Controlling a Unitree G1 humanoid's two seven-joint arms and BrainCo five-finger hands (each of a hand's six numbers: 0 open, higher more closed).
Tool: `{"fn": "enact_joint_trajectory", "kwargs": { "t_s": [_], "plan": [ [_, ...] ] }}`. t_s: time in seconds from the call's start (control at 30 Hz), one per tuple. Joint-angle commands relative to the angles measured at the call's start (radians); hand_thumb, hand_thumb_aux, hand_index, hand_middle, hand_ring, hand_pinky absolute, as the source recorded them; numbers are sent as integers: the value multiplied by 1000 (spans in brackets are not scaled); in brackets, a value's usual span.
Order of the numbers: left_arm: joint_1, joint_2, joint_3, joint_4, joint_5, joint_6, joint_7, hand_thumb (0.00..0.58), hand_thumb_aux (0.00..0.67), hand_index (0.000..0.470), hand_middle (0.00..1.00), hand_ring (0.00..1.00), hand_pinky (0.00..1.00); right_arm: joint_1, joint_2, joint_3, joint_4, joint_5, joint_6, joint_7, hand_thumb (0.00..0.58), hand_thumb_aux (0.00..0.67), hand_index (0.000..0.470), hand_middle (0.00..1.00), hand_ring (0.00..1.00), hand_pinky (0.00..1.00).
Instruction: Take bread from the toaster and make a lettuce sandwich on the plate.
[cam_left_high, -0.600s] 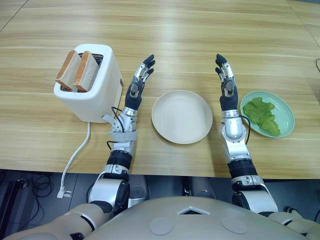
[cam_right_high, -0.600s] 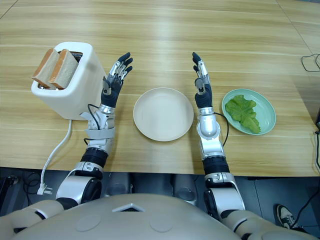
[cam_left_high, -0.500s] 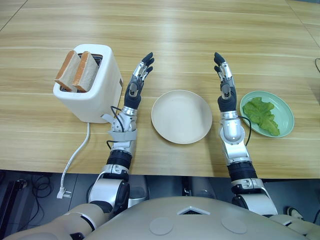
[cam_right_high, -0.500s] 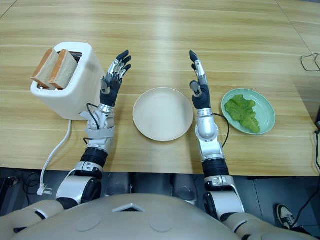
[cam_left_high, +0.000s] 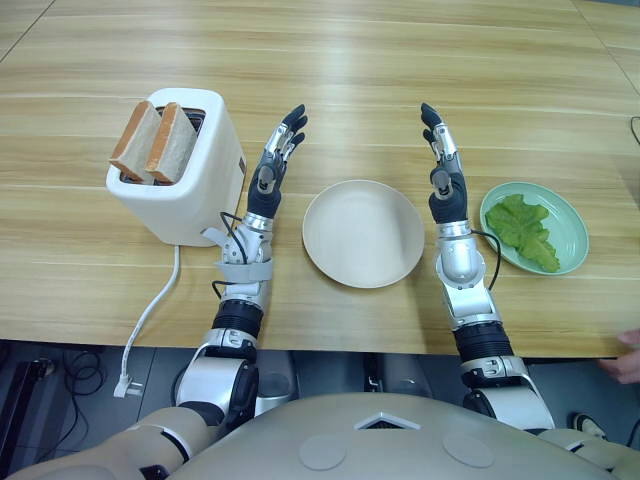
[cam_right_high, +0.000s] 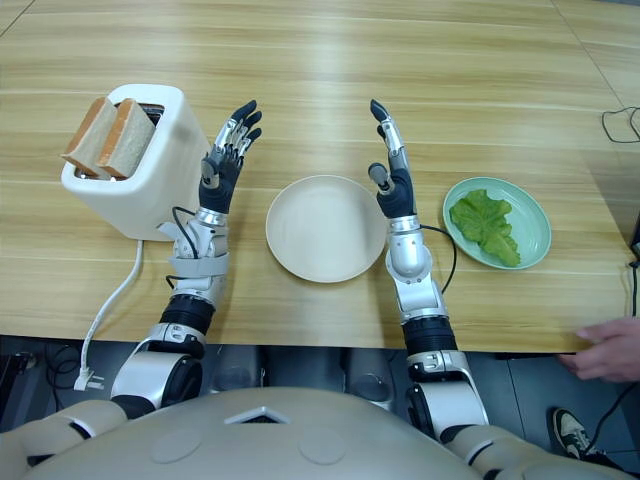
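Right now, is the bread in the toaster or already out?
In: two bread slices stick up from the toaster slots.

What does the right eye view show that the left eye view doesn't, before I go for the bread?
Right eye view: a wider strip of table past the green dish, with a black cable loop. Left eye view: more bare wood left of the toaster. Both: two bread slices standing in the toaster, the plate with nothing on it, lettuce in the dish, left hand and right hand open, flanking the plate.
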Motion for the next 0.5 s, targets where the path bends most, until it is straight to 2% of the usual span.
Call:
{"fn": "enact_joint_trajectory", "kwargs": {
  "t_s": [0.03,0.5],
  "plan": [
    [2,4,-14,-4,3,9,-12,0,0,0,0,0,0,-7,-9,-9,9,10,3,-7,0,0,0,0,0,0],
    [17,3,-24,-21,3,13,-25,0,0,0,0,0,0,3,-13,0,6,3,6,-12,0,0,0,0,0,0]
  ]
}}
